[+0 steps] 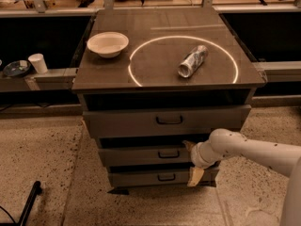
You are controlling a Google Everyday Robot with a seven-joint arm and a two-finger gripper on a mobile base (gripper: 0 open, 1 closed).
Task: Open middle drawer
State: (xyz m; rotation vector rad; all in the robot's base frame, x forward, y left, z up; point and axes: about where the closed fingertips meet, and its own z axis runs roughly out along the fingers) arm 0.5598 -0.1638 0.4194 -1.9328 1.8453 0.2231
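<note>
Middle drawer [136,157] sits second of three under the tabletop [155,22], below the top drawer [122,122] and above the bottom drawer [136,178]. It looks shut or nearly so. Its flat metal front should be stiff and slick, with some weight on the slides, so the small black loop handle [168,154] at centre is likely the only good hold.

The gripper [192,160] hangs just right of that handle, at the front's right end. Its jaws are spread wide, one above the other, holding nothing.

On the tabletop, a white bowl [107,44] looks empty, and a can [193,61] lies on its side. What the drawers hold is hidden.
</note>
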